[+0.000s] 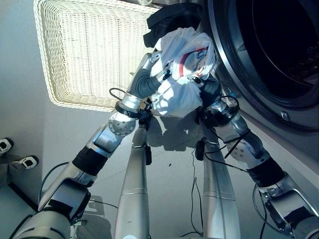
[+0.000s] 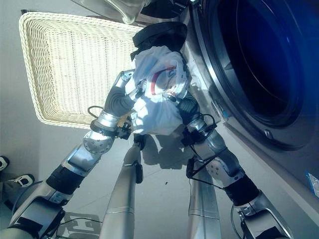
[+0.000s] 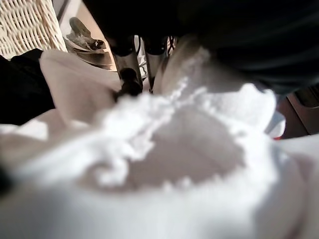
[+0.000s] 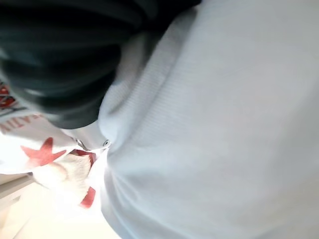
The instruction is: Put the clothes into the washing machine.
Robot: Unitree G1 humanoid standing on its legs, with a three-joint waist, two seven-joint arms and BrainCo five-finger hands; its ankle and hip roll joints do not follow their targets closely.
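Clothes point(image 1: 182, 74) bunched btwn our left hand point(image 1: 158, 69) & right hand point(image 1: 202, 82); finger state, can't tell. We lift w/ both, swing right into washing machine point(image 1: 259, 59) drum.

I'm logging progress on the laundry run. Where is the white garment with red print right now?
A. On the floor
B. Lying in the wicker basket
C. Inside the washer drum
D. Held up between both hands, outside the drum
D: the white garment is bunched between the left hand and right hand, beside the washing machine's dark opening, above the floor.
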